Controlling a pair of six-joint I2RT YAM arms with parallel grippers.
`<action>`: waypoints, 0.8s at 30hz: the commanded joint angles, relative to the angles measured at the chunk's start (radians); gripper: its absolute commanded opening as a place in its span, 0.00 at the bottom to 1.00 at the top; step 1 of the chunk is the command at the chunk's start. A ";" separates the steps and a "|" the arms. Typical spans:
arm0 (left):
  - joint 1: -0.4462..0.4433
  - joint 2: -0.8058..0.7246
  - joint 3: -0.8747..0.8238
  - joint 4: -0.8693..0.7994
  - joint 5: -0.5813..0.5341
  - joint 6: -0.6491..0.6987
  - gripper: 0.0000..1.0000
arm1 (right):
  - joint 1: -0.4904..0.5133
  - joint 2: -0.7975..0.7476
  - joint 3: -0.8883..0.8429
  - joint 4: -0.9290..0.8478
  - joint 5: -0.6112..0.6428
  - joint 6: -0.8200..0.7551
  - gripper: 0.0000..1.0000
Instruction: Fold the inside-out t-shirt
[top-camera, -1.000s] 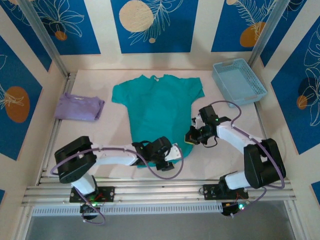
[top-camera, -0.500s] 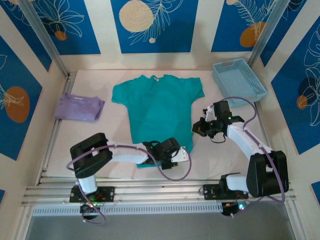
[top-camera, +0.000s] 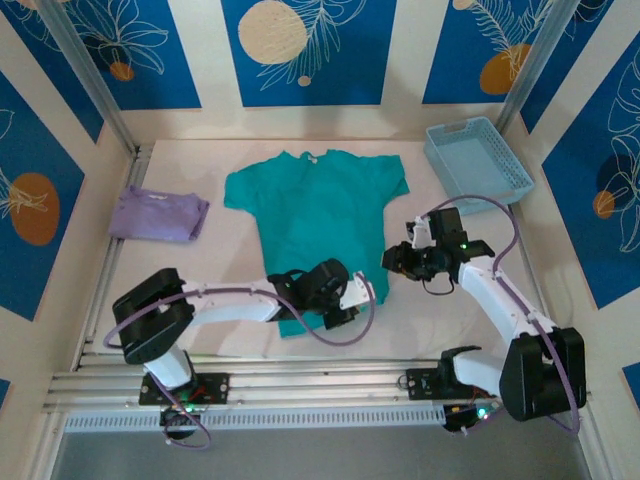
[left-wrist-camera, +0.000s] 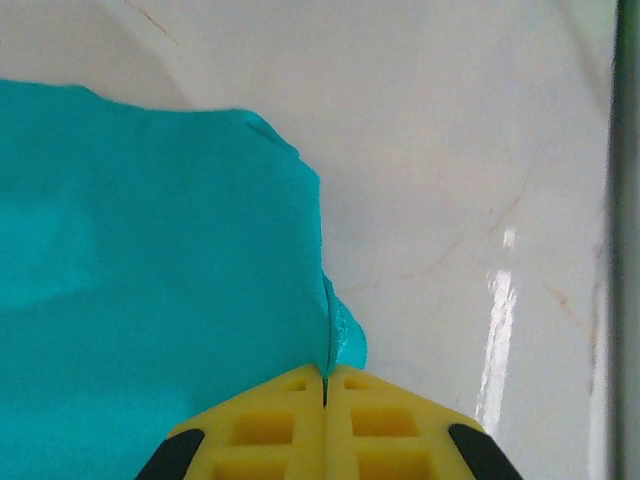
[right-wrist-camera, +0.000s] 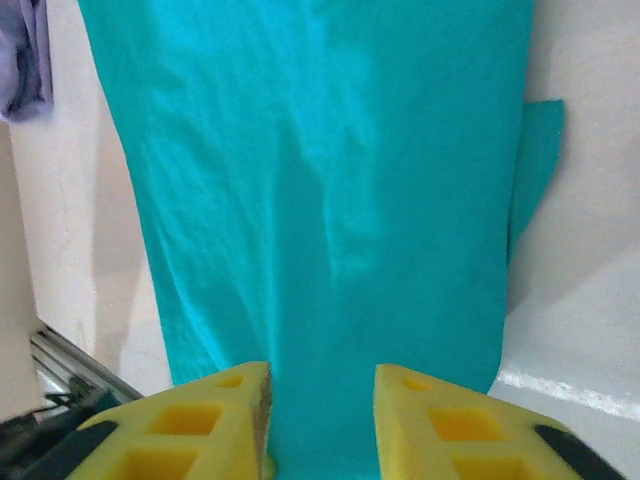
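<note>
The teal inside-out t-shirt (top-camera: 315, 215) lies spread flat on the table, collar at the far side. My left gripper (top-camera: 350, 298) sits at the near right part of its hem. In the left wrist view its yellow fingers are pressed together (left-wrist-camera: 325, 385) with a pinch of the teal cloth (left-wrist-camera: 150, 250) caught between them. My right gripper (top-camera: 392, 260) hovers at the shirt's right edge. In the right wrist view its jaws (right-wrist-camera: 320, 410) stand apart, with the teal fabric (right-wrist-camera: 330, 180) stretched out below and beyond them.
A folded lavender garment (top-camera: 158, 214) lies at the left of the table, its edge also in the right wrist view (right-wrist-camera: 22, 50). A light blue basket (top-camera: 477, 163) stands at the far right. Metal rails (top-camera: 320, 385) run along the near edge.
The left gripper has closed on the shirt's hem. The right gripper has opened and shifted slightly along the shirt's right edge.
</note>
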 joint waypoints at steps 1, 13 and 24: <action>0.042 -0.037 -0.032 0.037 0.125 -0.093 0.03 | 0.028 -0.020 -0.035 -0.029 0.011 -0.005 0.38; 0.209 -0.166 -0.104 0.154 0.153 -0.397 0.00 | 0.131 -0.187 -0.129 0.070 0.048 -0.012 0.51; 0.291 -0.300 0.012 -0.027 0.077 -0.461 0.00 | 0.623 -0.235 -0.279 0.546 0.387 -0.189 0.69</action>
